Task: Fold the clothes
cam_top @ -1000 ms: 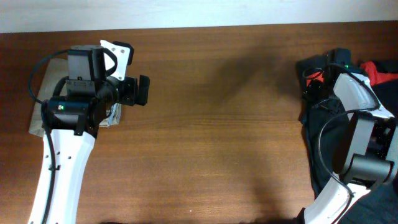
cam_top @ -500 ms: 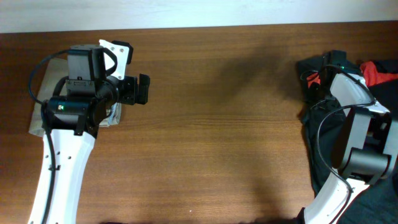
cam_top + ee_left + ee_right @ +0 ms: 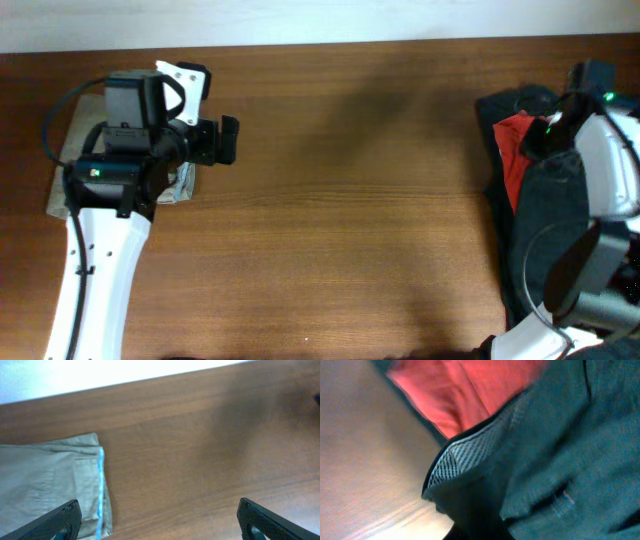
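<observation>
A heap of dark clothes (image 3: 545, 210) lies at the table's right end, with a red garment (image 3: 512, 150) showing at its left side. My right gripper (image 3: 548, 132) is shut on a fold of a dark teal garment (image 3: 555, 450). That cloth fills the right wrist view and hides the fingers, with the red garment (image 3: 465, 390) just beyond it. A folded beige garment (image 3: 60, 195) lies at the far left under my left arm. My left gripper (image 3: 229, 141) hangs open over bare wood, just right of the beige garment (image 3: 45, 480), with nothing between its fingers (image 3: 62, 520).
The brown wooden table (image 3: 350, 200) stretches between the two arms. Its far edge (image 3: 330, 42) meets a white wall at the top of the overhead view.
My right gripper has shut on the dark cloth and moved right and toward the far edge, pulling it back. More of the red garment now shows. The left arm has not moved.
</observation>
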`<state>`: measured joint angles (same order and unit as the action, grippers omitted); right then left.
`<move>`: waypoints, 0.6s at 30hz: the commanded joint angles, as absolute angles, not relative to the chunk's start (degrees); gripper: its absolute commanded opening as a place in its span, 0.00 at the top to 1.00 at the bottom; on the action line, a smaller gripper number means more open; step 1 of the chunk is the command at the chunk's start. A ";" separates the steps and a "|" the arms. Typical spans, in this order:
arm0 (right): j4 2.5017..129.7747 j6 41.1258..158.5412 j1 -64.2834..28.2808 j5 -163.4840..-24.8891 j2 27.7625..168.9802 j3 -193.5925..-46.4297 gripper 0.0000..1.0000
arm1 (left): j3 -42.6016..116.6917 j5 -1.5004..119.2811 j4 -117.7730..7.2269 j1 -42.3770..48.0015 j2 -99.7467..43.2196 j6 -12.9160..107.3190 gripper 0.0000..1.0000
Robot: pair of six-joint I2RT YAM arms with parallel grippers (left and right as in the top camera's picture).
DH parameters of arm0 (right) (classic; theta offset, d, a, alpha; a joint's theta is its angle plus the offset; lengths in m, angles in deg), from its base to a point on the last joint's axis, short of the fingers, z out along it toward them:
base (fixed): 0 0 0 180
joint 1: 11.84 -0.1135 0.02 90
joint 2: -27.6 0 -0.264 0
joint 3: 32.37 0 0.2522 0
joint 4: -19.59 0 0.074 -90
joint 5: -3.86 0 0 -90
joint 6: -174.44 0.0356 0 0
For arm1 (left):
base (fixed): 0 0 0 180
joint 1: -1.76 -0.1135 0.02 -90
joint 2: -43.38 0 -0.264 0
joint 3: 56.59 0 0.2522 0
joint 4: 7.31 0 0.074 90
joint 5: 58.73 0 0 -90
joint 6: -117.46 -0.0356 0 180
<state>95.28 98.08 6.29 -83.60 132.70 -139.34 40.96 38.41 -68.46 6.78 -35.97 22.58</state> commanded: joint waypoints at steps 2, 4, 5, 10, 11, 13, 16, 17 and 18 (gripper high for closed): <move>105.56 96.75 -10.89 -89.15 127.28 -165.59 0.96 | 47.32 39.04 -69.16 -0.74 -31.66 26.86 0.01; 102.13 98.13 -27.15 -88.47 128.13 -167.06 0.96 | 48.37 39.04 -70.39 -3.95 -29.02 26.84 0.01; 100.99 99.46 -34.80 -88.45 129.88 -167.06 0.96 | 48.37 39.00 -70.39 -5.09 -27.60 26.82 0.01; 101.14 100.23 -62.27 -70.83 137.88 -167.32 0.35 | 48.37 39.02 -69.99 -10.03 -24.01 26.60 0.01; 103.59 101.43 -59.87 -67.36 134.56 -168.44 0.32 | 48.37 40.16 -69.99 -9.35 -24.54 26.62 0.01; 105.25 101.43 -54.23 -67.44 127.76 -171.01 0.31 | 48.35 44.71 -70.21 -6.09 -27.53 26.60 0.01; 106.72 105.43 -44.90 -67.53 114.14 -172.09 0.27 | 48.35 45.67 -71.31 6.58 -40.91 21.25 0.01; 107.35 106.15 -43.08 -67.71 111.47 -172.09 0.27 | 48.37 45.67 -70.47 9.69 -44.80 18.19 0.01; 108.51 106.43 -40.87 -67.88 108.02 -172.09 0.26 | 48.35 45.21 -68.07 13.82 -50.94 12.77 0.01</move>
